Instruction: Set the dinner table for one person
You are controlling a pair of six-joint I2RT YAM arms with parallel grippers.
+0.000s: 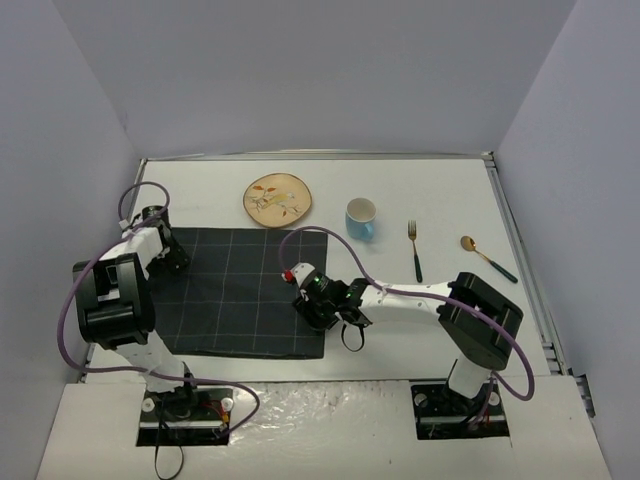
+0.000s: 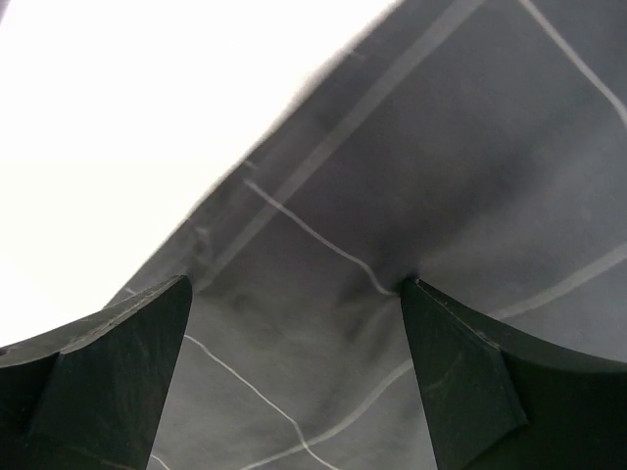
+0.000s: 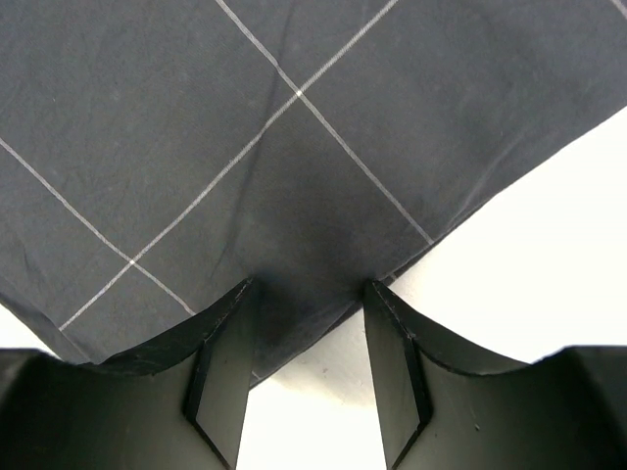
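The dinner table [image 1: 440, 330] is a large white top. A dark grey checked placemat [image 1: 240, 290] lies flat on its left half. My left gripper [image 1: 172, 257] is open, with both tips down on the placemat [image 2: 441, 147] near its far left edge; the left wrist view shows the gripper [image 2: 296, 286] with cloth between the fingers. My right gripper [image 1: 312, 303] is open at the placemat's right edge. In the right wrist view the gripper [image 3: 309, 286] has its tips resting on the cloth edge [image 3: 147, 117], with white table [image 3: 549, 255] beside it.
A round floral plate [image 1: 278, 199], a blue cup [image 1: 361, 218], a fork [image 1: 414, 250] and a gold spoon with a dark handle [image 1: 488, 257] lie along the far and right side of the table. Grey walls enclose it.
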